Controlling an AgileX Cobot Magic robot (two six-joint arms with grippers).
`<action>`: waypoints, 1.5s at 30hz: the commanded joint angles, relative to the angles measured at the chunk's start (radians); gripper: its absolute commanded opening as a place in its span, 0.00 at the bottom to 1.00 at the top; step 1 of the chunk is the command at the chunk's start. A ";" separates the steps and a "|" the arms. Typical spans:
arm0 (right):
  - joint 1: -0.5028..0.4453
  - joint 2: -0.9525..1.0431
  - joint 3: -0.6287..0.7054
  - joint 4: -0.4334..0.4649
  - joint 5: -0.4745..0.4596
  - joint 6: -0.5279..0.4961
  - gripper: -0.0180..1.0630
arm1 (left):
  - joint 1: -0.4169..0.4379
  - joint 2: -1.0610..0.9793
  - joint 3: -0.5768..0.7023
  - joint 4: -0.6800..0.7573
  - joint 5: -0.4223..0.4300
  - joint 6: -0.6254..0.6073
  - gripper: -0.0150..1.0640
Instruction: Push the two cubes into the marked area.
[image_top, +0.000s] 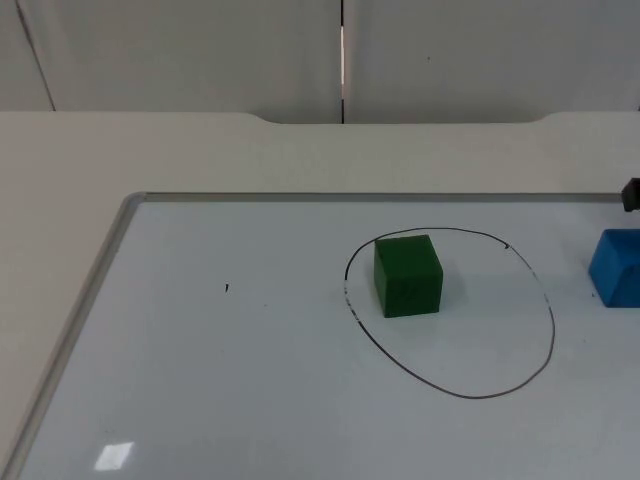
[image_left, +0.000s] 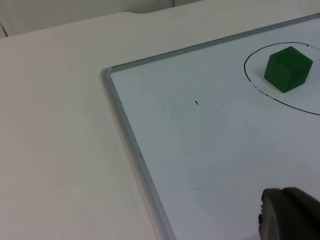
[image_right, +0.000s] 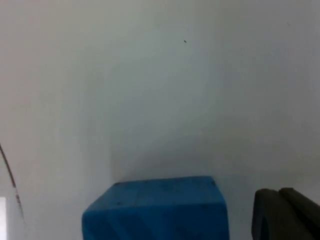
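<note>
A green cube (image_top: 408, 275) stands on the whiteboard inside the hand-drawn black oval (image_top: 552, 320), close to the oval's left side. It also appears in the left wrist view as the green cube (image_left: 288, 68), within the oval line (image_left: 280, 98). A blue cube (image_top: 616, 267) sits outside the oval, to its right, at the picture's edge. My right gripper (image_right: 286, 214) is close beside the blue cube (image_right: 157, 210), and a black part of the right arm (image_top: 631, 195) shows just behind the cube. My left gripper (image_left: 290, 216) hangs over the board's left part, far from the green cube.
The whiteboard has a raised metal frame (image_top: 118, 232) with a rounded corner (image_left: 106, 73) at the far left. Beige table (image_top: 60, 200) surrounds it. A small black mark (image_top: 227, 288) lies on the board. The grey partition wall (image_top: 200, 50) closes the back.
</note>
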 joint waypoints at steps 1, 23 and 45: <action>-0.005 0.001 -0.005 0.011 -0.014 0.003 0.02 | 0.001 -0.003 0.004 0.002 -0.011 -0.006 0.01; 0.039 0.001 -0.005 0.015 -0.034 0.003 0.02 | 0.001 -0.003 0.004 0.002 -0.011 -0.006 0.01; 0.078 0.001 -0.005 0.062 -0.019 0.003 0.02 | 0.001 -0.003 0.004 0.002 -0.011 -0.006 0.01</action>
